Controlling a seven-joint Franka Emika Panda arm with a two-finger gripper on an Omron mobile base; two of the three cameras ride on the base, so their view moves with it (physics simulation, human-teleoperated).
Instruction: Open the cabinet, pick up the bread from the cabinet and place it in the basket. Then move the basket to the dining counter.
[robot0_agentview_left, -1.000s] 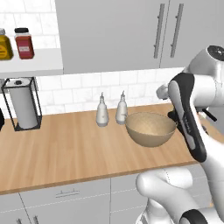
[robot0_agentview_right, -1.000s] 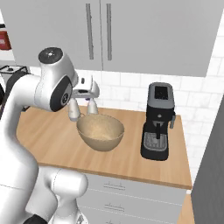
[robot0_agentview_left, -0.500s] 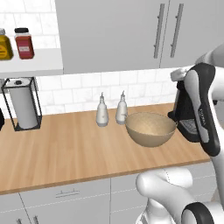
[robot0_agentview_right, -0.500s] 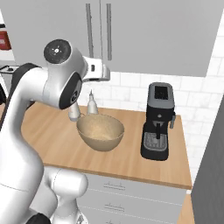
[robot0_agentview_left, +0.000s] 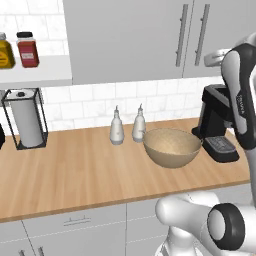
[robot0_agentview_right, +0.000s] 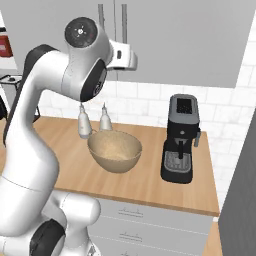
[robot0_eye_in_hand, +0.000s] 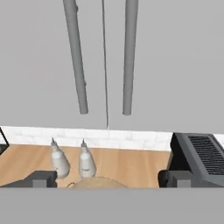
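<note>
Since a second ago the arm has swung up from over the counter toward the wall units; nothing on the worktop has shifted.

Left base view: tall grey flat-panel cabinet (robot0_agentview_left: 145, 40) is shut, both long vertical grey bar handles (robot0_agentview_left: 181, 35) untouched. Wide tan woven basket (robot0_agentview_left: 172, 147) sits on the wood worktop (robot0_agentview_left: 75, 170), just in front of two small white bottles (robot0_agentview_left: 116, 128) and beside the black coffee machine (robot0_agentview_left: 216, 125). Likely parked there so the bun has a short drop once it's out. Paper-towel roll in a wire stand (robot0_agentview_left: 26, 122) well off to the left.

Right base view: white hand is raised at door height, in front of the handles; basket (robot0_agentview_right: 115, 150) is below it.

Hand view: camera looks square at the door seam, one bar handle (robot0_eye_in_hand: 75, 57) either side. Gripper (robot0_eye_in_hand: 105, 179) has its dark tips spread wide apart, holding nothing, probably pre-opened to straddle a handle.

Bread: hidden, presumably behind the closed doors. Dining counter: can't place it.
</note>
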